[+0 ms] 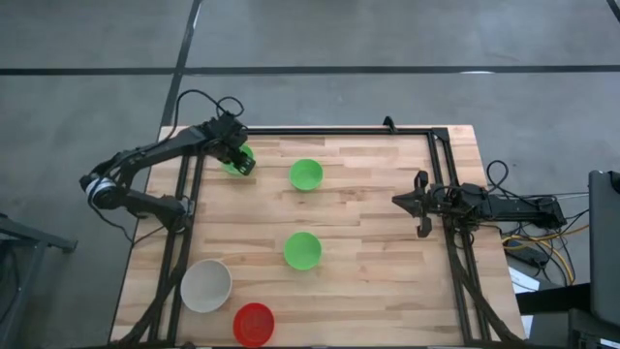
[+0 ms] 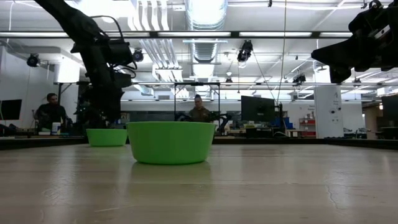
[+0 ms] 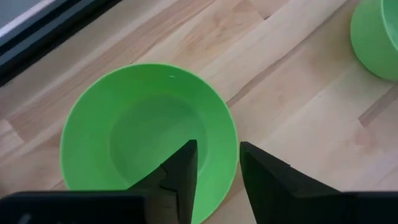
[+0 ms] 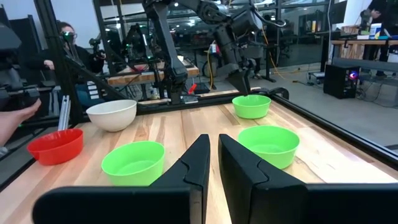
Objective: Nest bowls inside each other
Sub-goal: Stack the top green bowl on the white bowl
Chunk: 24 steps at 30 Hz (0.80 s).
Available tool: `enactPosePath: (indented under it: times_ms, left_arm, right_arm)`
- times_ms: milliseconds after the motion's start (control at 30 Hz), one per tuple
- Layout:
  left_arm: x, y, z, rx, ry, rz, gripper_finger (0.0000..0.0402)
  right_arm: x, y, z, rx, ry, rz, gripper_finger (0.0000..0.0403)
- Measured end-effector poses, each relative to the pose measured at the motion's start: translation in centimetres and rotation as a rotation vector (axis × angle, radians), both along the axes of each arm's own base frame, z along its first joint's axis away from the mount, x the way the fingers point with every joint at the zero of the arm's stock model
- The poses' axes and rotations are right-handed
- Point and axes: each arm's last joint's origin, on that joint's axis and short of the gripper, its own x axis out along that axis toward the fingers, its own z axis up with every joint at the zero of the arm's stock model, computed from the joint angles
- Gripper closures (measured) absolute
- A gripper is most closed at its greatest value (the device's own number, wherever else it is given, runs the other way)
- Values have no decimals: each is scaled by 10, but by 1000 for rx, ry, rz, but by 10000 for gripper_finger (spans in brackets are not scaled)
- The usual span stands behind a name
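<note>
None of the five bowls is nested yet; each sits alone on the table [image 1: 387, 242]. In the overhead view one green bowl [image 1: 235, 159] is at the upper left under my left gripper [image 1: 241, 161], a second green bowl [image 1: 306, 174] lies just right of it, and a third green bowl [image 1: 302, 250] sits near the middle. The grey-white bowl [image 1: 206, 285] and the red bowl [image 1: 254, 324] are at the lower left, near each other but apart. So I judge the whole job is still ahead of me: every bowl has yet to go inside another.

My left arm reaches in from the left edge, elbow bent, wrist turned down over the upper-left bowl. From my wrist camera the two fingers stand apart with the near wall of that bowl's rim between them, one finger inside the bowl and one outside. They look close to the rim, but I cannot tell whether they touch it, and the bowl rests flat on the wood, not lifted.

My right gripper [image 1: 420, 204] waits at the right side of the table, well away from every bowl, arm stretched in from the right edge. Its fingers are nearly together with a thin gap, holding nothing.
</note>
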Motion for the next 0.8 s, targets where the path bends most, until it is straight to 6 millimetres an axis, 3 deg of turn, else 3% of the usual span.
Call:
enactPosePath:
  times_ms: [800]
  left_arm:
    - [9, 9, -25, -109, 24, -13, 241]
  right_arm:
    - [0, 0, 0, 0, 0, 0, 369]
